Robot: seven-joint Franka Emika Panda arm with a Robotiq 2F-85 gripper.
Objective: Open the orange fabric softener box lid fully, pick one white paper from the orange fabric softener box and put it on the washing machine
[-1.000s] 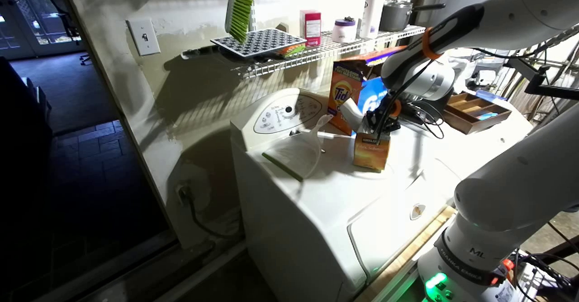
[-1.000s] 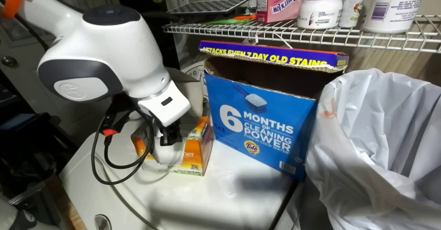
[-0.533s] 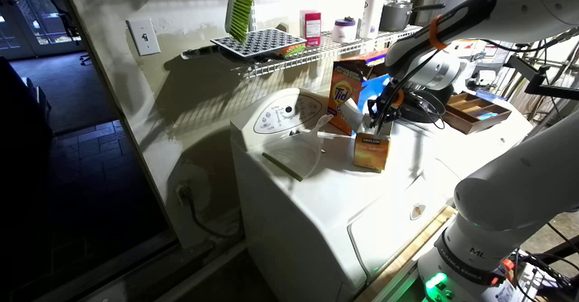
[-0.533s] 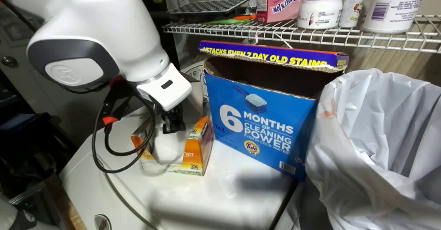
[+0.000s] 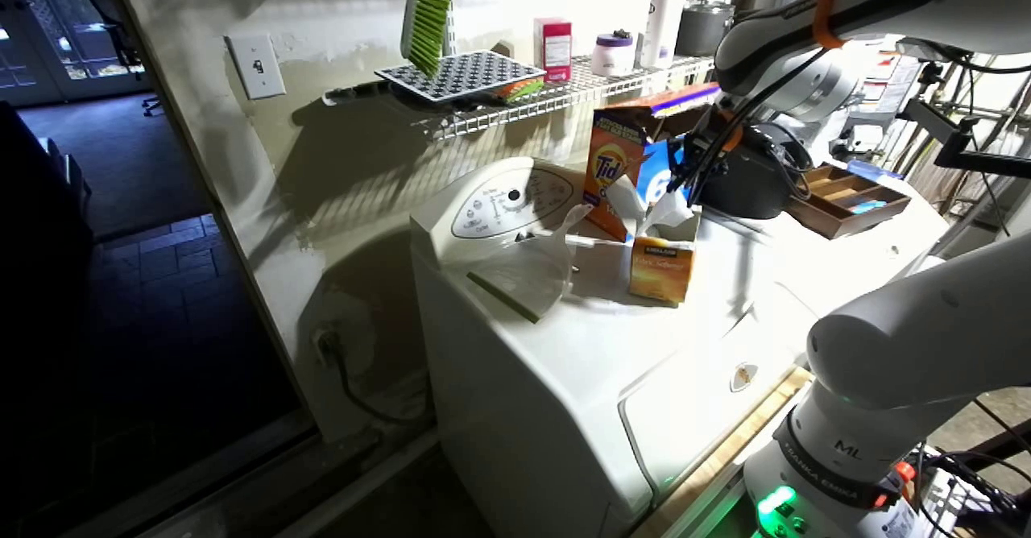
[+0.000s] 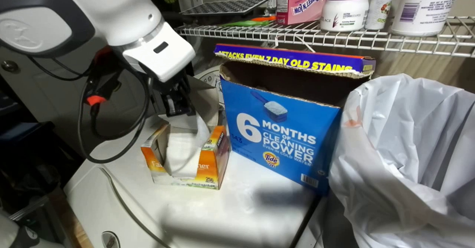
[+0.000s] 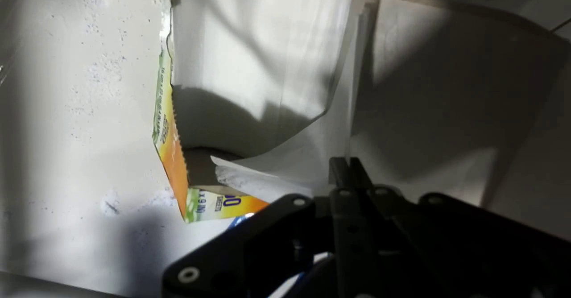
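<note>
The orange fabric softener box (image 5: 660, 272) stands on the white washing machine (image 5: 556, 353), also seen in an exterior view as a box (image 6: 210, 168) with a stack of white sheets inside. Its lid (image 6: 207, 99) is folded open and stands up at the back, pale inner side showing; in the wrist view the lid (image 7: 446, 93) spreads to the right. My gripper (image 7: 349, 160) is above the box mouth, shut on one white paper (image 7: 321, 142). The paper (image 6: 201, 131) hangs from the fingertips, bent, its lower part still within the box. The fingers also show in an exterior view (image 6: 188, 110).
A tall orange-and-blue Tide carton (image 6: 278, 129) stands close beside the box. A bin with a white bag (image 6: 400, 159) is beyond it. A clear dustpan (image 5: 527, 276) lies on the machine. A wire shelf (image 6: 237, 32) hangs above. A wooden tray (image 5: 846, 200) lies farther along.
My gripper has risen from the box mouth, and a white paper has come up with it, now hanging bent from the fingers. The box and lid have not visibly moved.
</note>
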